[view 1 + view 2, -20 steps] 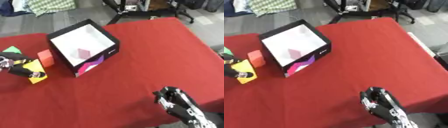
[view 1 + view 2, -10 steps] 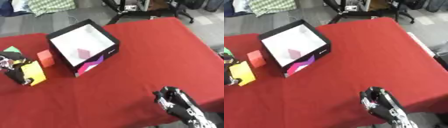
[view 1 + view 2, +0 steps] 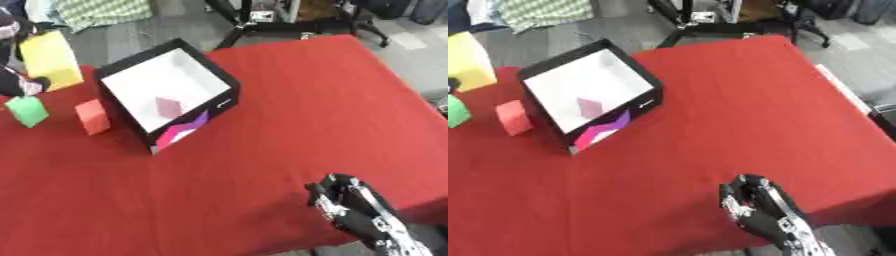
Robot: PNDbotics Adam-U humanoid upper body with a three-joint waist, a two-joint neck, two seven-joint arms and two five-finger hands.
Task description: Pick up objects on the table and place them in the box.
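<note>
The left robot hand holds a yellow block lifted beside the box, apparently pinched. The right robot hand rests with curled fingers, holding nothing, at the near edge of the red surface.

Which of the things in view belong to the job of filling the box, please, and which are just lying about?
Part of the job:
- box, with a pink piece inside
- yellow block, held up by the left hand
- green block
- red block
- right hand, idle near the lower edge

Lying about:
- checked cloth on the floor
- black stand behind the table
</note>
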